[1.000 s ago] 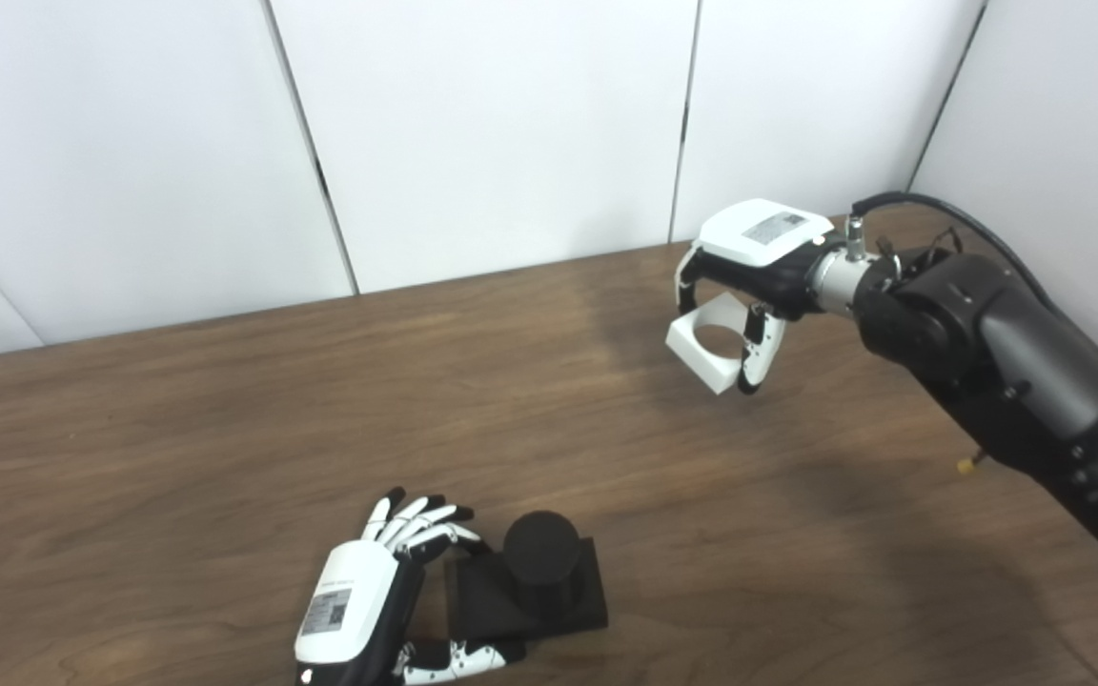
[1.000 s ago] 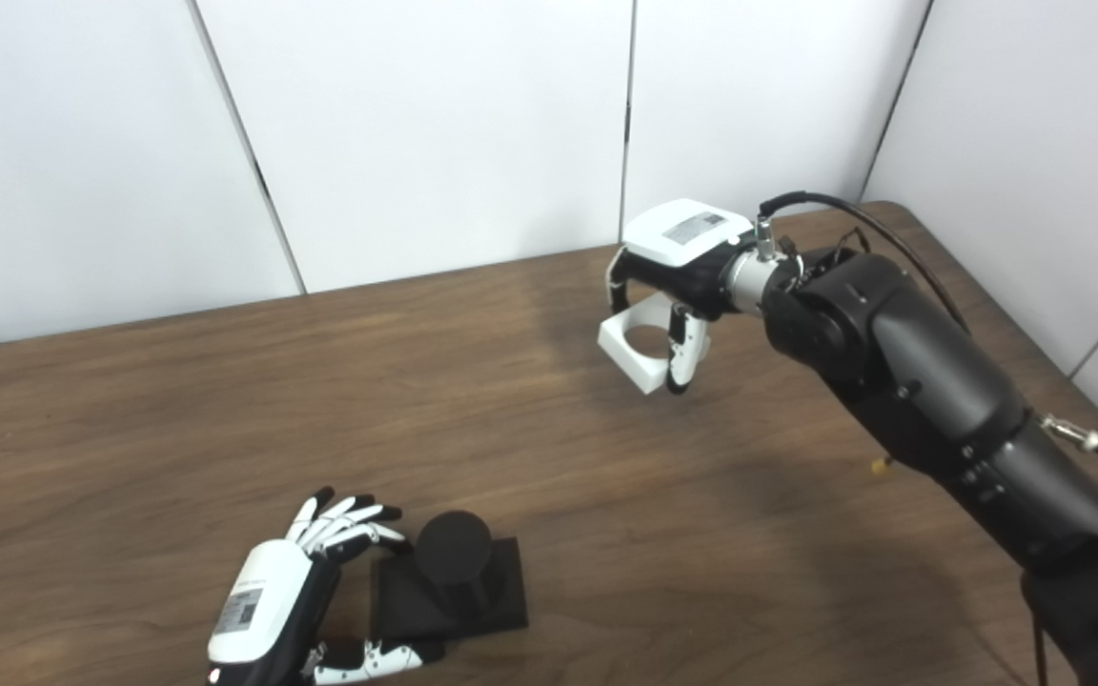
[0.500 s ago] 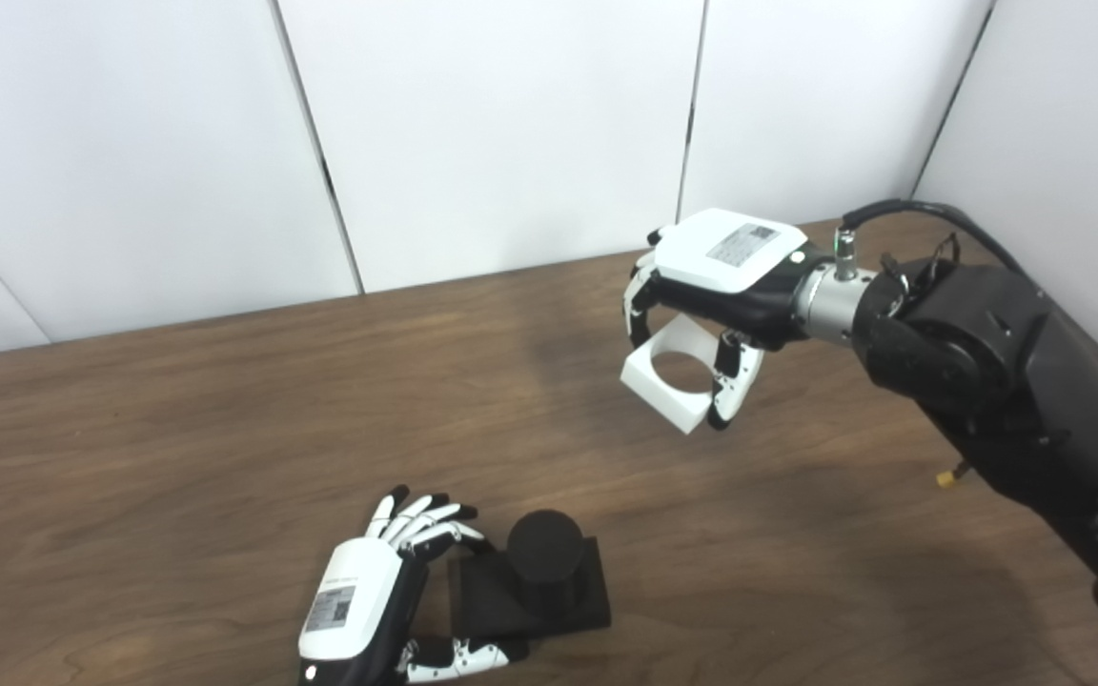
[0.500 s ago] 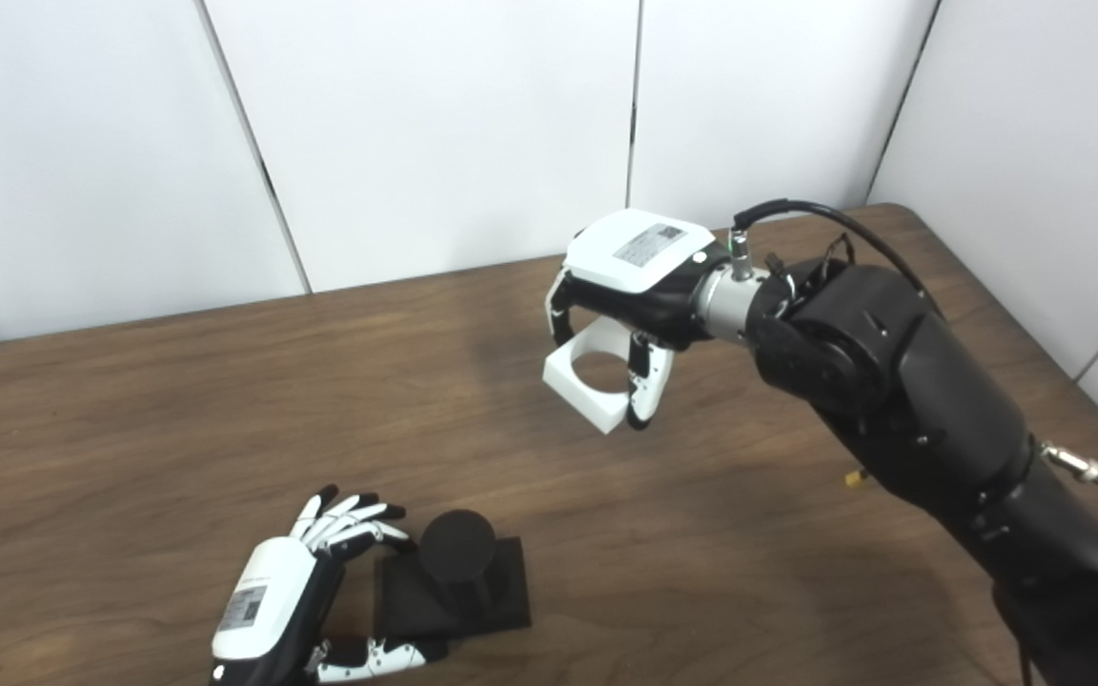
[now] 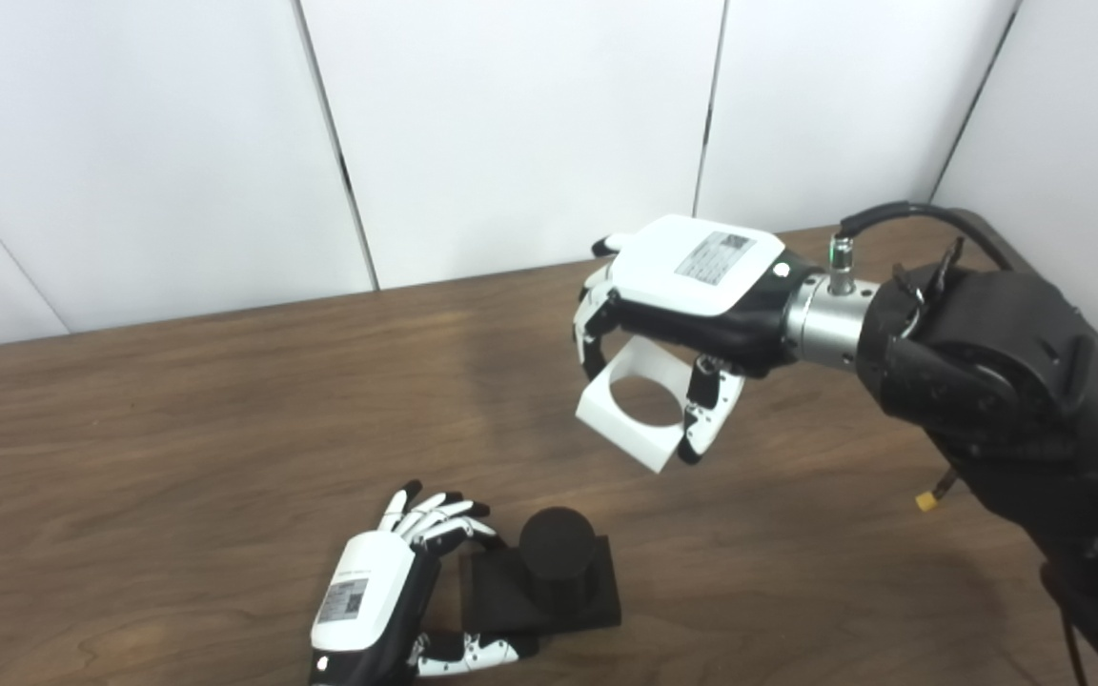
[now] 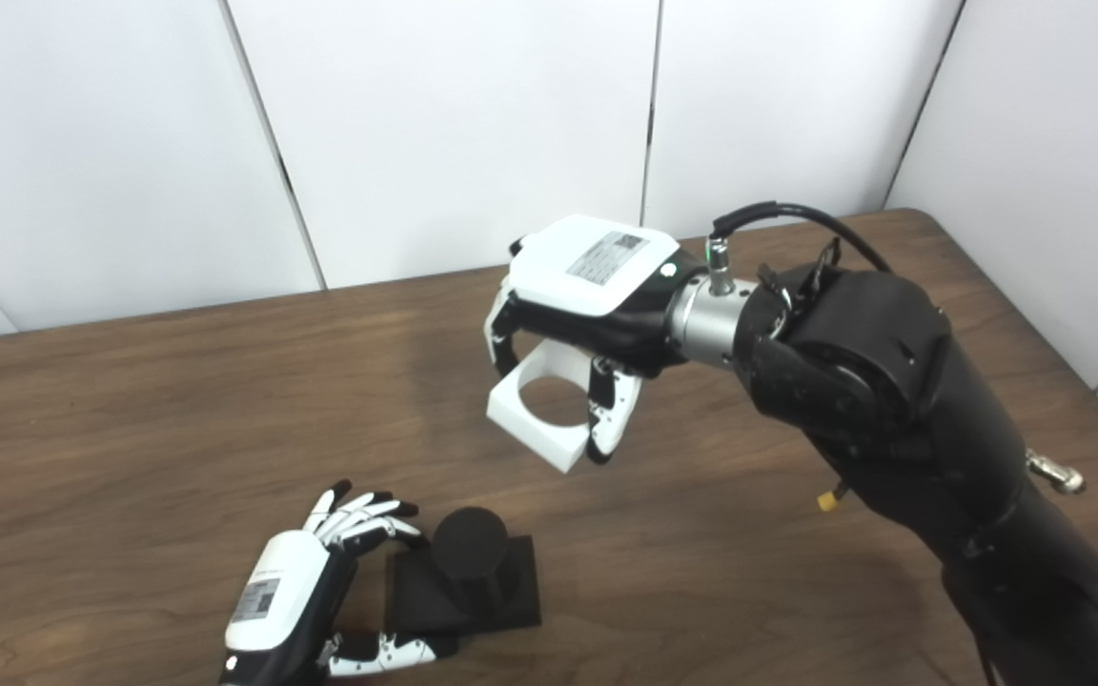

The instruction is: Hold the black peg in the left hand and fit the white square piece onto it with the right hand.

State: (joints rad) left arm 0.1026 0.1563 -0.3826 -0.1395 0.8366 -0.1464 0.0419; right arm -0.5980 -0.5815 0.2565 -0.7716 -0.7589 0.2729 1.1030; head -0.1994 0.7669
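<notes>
The black peg (image 5: 555, 545) is a short round post on a square black base (image 5: 587, 600), standing on the table near the front edge. My left hand (image 5: 373, 605) grips the base's left side, fingers curled at its far corner and thumb along its front edge. In the air above and to the right of the peg hangs the white square piece (image 5: 608, 434), tilted, its round hole showing. My right hand (image 5: 687, 286) is shut on it from above, fingers on its far side and thumb on its near right corner.
The brown wooden table (image 5: 177, 429) runs back to white wall panels (image 5: 511, 124). Its right edge (image 6: 1016, 295) lies beside another white wall. My bulky black right forearm (image 6: 873, 381) reaches across the right half of the table, with a cable looping over the wrist.
My right hand has carried the white piece left and nearer, closer to the peg. The left hand and peg have stayed put; the view has shifted slightly.
</notes>
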